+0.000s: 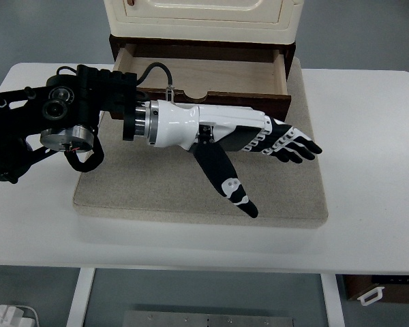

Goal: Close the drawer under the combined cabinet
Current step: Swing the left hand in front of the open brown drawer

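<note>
The drawer point(203, 71) stands pulled open beneath the cream cabinet point(203, 17), its bare wooden inside showing and its dark front panel facing the robot's side. Just in front of that panel the left hand point(249, 136) lies flat, fingers point(296, 144) stretched out straight and holding nothing, thumb angled away from the drawer. Cabinet and drawer sit on a beige mat point(157, 191) on the white worktop point(368, 170).

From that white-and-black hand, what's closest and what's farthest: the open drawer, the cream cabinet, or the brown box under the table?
1. The drawer, just behind the left hand.
2. The cream cabinet, farther back, above the drawer.
3. The brown box, bottom right, below the table.
</note>
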